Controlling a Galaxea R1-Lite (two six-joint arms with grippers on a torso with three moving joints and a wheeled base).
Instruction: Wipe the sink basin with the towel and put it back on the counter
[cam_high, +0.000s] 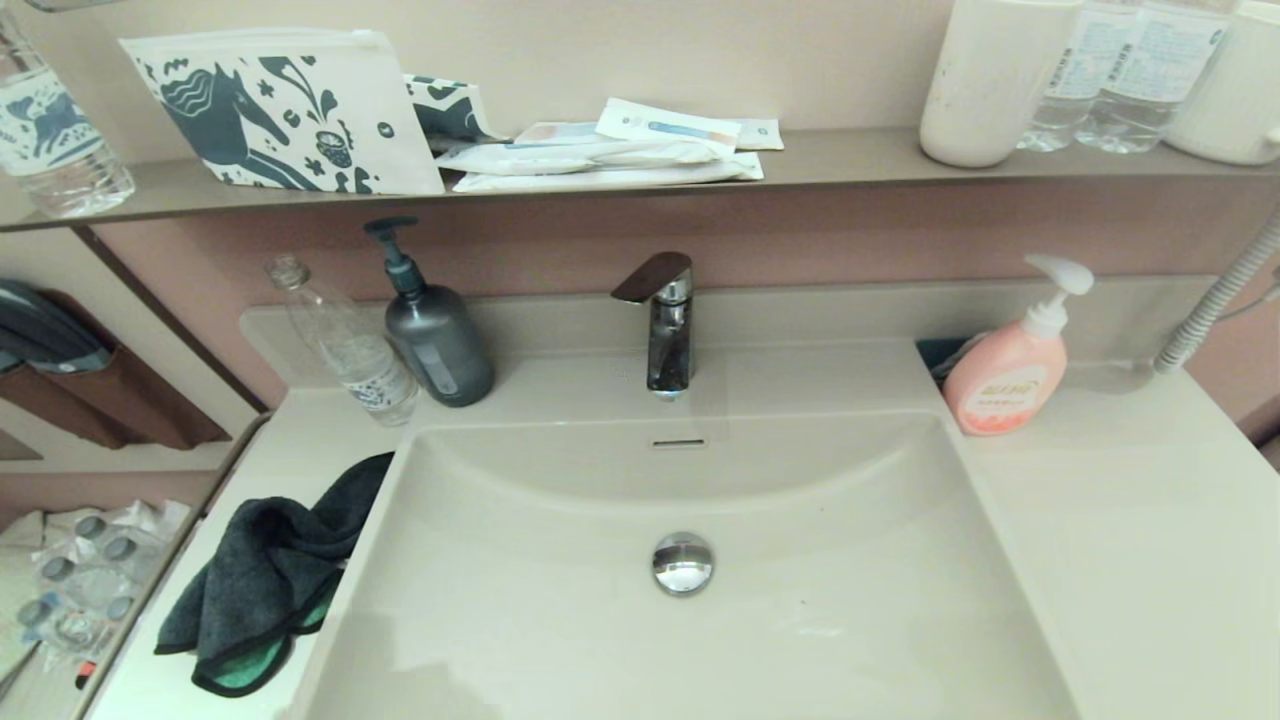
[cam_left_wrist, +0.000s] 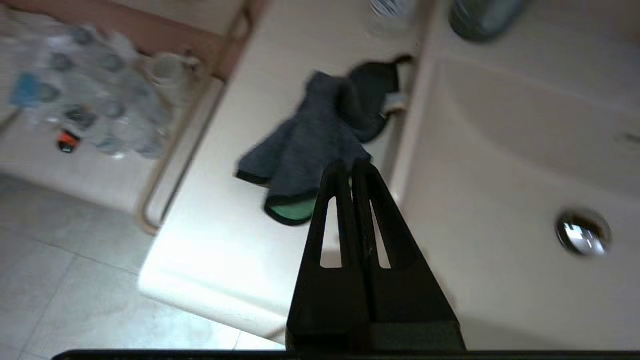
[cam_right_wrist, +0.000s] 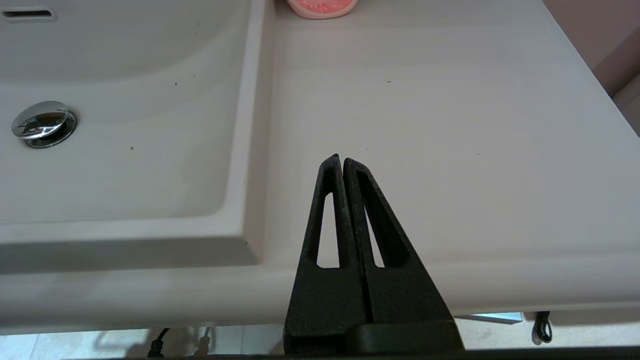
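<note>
On the counter (cam_high: 1100, 520), left of the sink basin (cam_high: 560, 620), lies one towel (cam_high: 265, 575), dark grey and crumpled, with green trim showing at its near edge. It touches the basin's left rim and nothing holds it. One round drain plug (cam_high: 682, 562) sits in the middle of the basin, and one overflow slot (cam_high: 678, 441) is in its back wall under the one tap (cam_high: 665, 320). Behind the towel stand two bottles: one clear bottle (cam_high: 345, 345) and one dark pump bottle (cam_high: 430, 330). One pink soap bottle (cam_high: 1010, 365) stands on the right side. The left gripper (cam_left_wrist: 351, 162) hangs above the counter near the towel, its two fingers pressed together and holding nothing. The right gripper (cam_right_wrist: 340, 158) hangs over the bare right side of the counter, fingers pressed together too
</note>
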